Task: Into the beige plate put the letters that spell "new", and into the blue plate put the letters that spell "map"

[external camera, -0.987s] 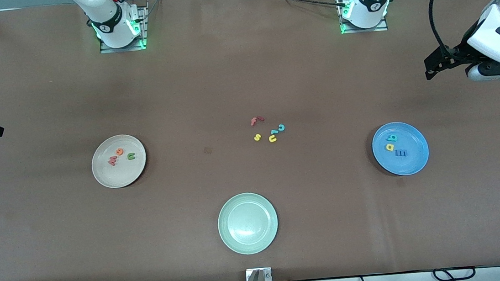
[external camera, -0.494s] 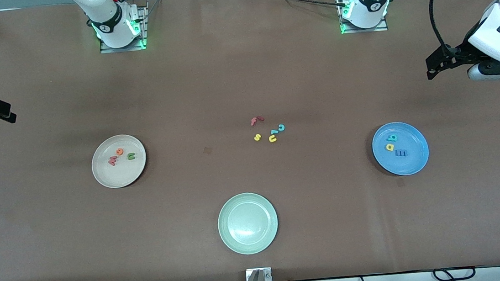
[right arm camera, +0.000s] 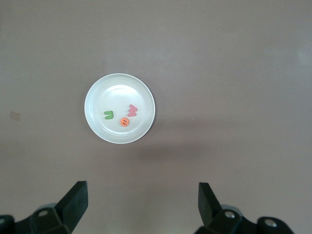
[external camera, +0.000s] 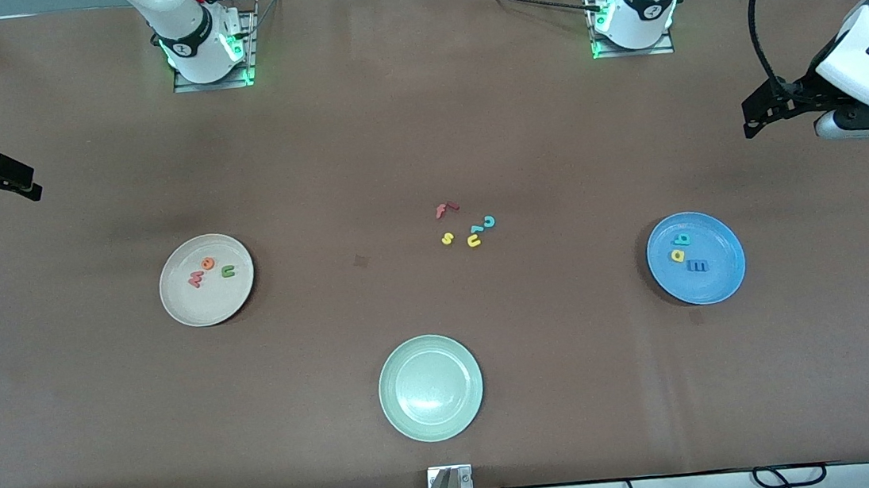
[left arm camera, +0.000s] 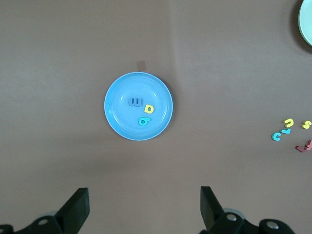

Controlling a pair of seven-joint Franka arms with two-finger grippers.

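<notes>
The beige plate point(external camera: 201, 308) point(right arm camera: 107, 92) lies toward the right arm's end and holds the green n point(external camera: 227, 271) point(right arm camera: 108, 114), the orange e point(external camera: 207, 263) point(right arm camera: 125, 122) and the red-pink w point(external camera: 196, 280) point(right arm camera: 132, 110). On the blue plate point(external camera: 719, 284) point(left arm camera: 121, 117), toward the left arm's end, lie the blue m point(external camera: 696, 266) point(left arm camera: 135, 102), the yellow a point(external camera: 677, 256) point(left arm camera: 149, 108) and the teal p point(external camera: 680, 239) point(left arm camera: 144, 121). My left gripper point(external camera: 749, 118) point(left arm camera: 144, 192) hangs open and empty over bare table at its end. My right gripper point(external camera: 30, 187) point(right arm camera: 141, 187) is open and empty over bare table at its own end.
A pale green plate point(external camera: 433, 415) lies bare near the table's front edge. Mid-table is a small cluster of loose letters: a red f point(external camera: 445, 210), a yellow s point(external camera: 447, 238), a yellow u point(external camera: 474, 240) and a teal c point(external camera: 489, 221).
My right gripper has come farther in over the table from the right arm's end. My left gripper has not moved. Plates and letters have not moved.
</notes>
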